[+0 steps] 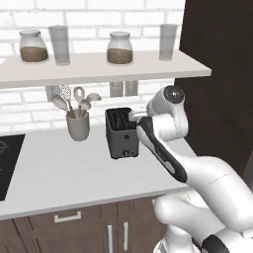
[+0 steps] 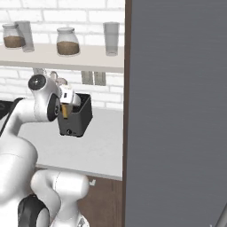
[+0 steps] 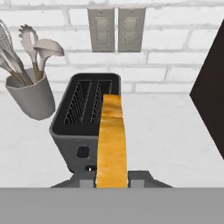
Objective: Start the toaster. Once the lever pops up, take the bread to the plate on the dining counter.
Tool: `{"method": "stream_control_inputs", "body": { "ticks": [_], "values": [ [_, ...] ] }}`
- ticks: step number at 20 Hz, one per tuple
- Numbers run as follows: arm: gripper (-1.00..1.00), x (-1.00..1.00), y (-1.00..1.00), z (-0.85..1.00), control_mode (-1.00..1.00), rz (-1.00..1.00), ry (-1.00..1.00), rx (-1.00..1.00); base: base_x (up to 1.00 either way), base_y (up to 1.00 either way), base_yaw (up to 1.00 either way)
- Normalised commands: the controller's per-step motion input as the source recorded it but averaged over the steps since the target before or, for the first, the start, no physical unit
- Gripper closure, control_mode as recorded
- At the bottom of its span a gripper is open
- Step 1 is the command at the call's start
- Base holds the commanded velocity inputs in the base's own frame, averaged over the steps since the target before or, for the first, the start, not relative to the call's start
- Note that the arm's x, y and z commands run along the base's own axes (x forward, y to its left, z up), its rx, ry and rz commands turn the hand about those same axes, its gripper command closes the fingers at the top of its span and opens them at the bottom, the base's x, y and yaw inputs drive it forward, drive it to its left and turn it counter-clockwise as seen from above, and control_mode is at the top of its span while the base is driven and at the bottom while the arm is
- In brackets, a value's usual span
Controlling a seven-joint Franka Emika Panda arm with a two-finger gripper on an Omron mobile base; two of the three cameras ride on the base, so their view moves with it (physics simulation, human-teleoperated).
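The toaster (image 1: 121,132) stands at the middle of the left base view on the white desk (image 1: 59,173), near its right end, where a dark tall cabinet (image 1: 217,74) walls off the upper right of the frame. To the toaster's left the desk lies bare up to the grey utensil cup (image 1: 78,125), with a shelf (image 1: 99,69) overhead. The arm bends over from the lower right, its hand above the toaster's top. In the hand view the fingers (image 3: 112,179) at bottom centre pinch the bread (image 3: 112,144) edge-on, its golden crust rising up the frame across the right slot.
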Motion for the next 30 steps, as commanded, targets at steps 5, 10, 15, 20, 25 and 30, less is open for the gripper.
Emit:
{"method": "stream_control_inputs", "body": {
  "ticks": [5, 10, 15, 20, 25, 30],
  "values": [
    [1.00, -0.70, -0.20, -0.02, -1.00, 0.00, 0.00, 0.00, 0.00, 0.00, 0.00],
    [1.00, -0.46, 0.00, 0.04, -1.00, 0.00, 0.00, 0.00, 0.00, 0.00, 0.00],
    [1.00, -0.49, -0.02, 0.04, -1.00, 0.00, 0.02, 0.00, 0.00, 0.00, 0.00],
    [1.00, -0.51, -0.21, 0.05, -1.00, 0.00, 0.03, 0.00, 0.00, 0.00, 0.00],
    [1.00, -0.53, -0.32, 0.03, -1.00, 0.00, 0.00, 0.00, 0.00, 0.00, 0.00],
    [1.00, -0.34, -0.04, 0.00, -1.00, 0.00, 0.00, 0.00, 0.00, 0.00, 0.00]
  ]
}}
